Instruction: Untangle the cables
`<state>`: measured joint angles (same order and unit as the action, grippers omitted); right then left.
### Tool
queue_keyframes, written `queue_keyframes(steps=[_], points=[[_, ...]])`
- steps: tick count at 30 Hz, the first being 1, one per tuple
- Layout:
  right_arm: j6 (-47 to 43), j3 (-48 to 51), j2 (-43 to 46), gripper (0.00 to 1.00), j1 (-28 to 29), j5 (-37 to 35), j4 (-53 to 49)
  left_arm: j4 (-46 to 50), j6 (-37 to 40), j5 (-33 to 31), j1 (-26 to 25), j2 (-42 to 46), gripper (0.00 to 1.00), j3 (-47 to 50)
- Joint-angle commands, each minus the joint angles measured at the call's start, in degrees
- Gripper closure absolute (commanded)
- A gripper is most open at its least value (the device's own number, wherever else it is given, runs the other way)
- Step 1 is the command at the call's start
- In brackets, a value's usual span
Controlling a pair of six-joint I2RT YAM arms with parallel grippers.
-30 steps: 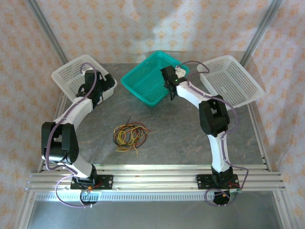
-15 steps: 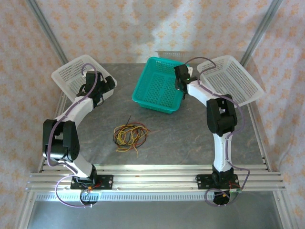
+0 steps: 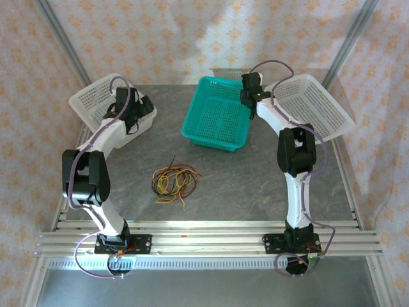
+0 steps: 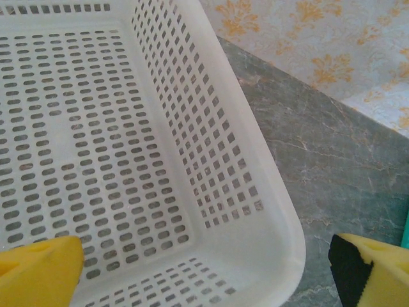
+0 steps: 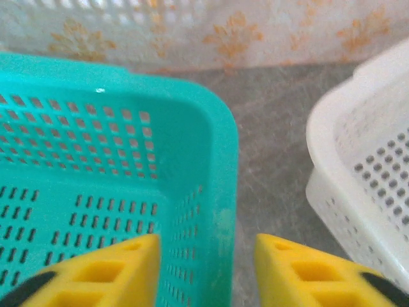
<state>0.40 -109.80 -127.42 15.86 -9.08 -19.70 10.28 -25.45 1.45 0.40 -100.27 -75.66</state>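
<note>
The cables (image 3: 174, 181) lie as a small tangle of red, yellow and black strands on the grey table, mid-front, with both grippers far from them. My left gripper (image 3: 137, 109) (image 4: 206, 262) hangs wide open over the near corner of the left white basket (image 3: 96, 99) (image 4: 211, 128), with nothing between its yellow fingers (image 4: 45, 268). My right gripper (image 3: 246, 96) (image 5: 206, 249) is open astride the right wall of the teal basket (image 3: 217, 118) (image 5: 220, 192), one finger inside and one outside, with a gap showing on the outer side.
A second white basket (image 3: 313, 105) (image 5: 358, 160) stands at the back right, a narrow strip of table away from the teal one. Patterned curtains and metal frame posts close the back and sides. The arm bases sit on the rail at the front edge.
The teal basket has swung and slid right toward the right white basket with my right gripper on its wall; that gripper's jaws have now widened. The left arm shifted slightly at its basket.
</note>
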Motion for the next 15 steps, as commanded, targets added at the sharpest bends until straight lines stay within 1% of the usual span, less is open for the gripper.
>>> queue_keyframes(steps=[1, 3, 4, 6, 9, 15], points=[[0.37, -1.52, 1.62, 0.4, 0.33, 0.45, -1.79, 4.48, 0.08, -0.9, 0.65, -2.96, 0.0, -4.75], [2.36, 1.14, 4.73, 0.29, 0.3, 1.28, -0.44, 5.99, -0.3, -1.37, 0.66, -5.36, 0.0, -7.77], [3.55, 2.54, 6.28, 0.26, 0.38, 1.27, -0.17, 7.18, -0.75, -1.81, 0.65, -6.82, 0.0, -9.7], [5.35, 5.16, 8.94, 0.24, 0.32, 1.39, -0.1, 9.32, -1.12, -2.36, 0.67, -9.59, 0.0, -13.39], [7.1, 10.28, 12.96, 0.22, 0.49, 1.18, 0.32, 11.95, -1.52, -3.17, 0.65, -14.55, 0.0, -19.2], [8.64, 18.87, 19.33, 0.22, 0.5, 1.06, 1.19, 18.98, -1.37, -7.04, 0.65, -23.77, 0.0, -32.2]])
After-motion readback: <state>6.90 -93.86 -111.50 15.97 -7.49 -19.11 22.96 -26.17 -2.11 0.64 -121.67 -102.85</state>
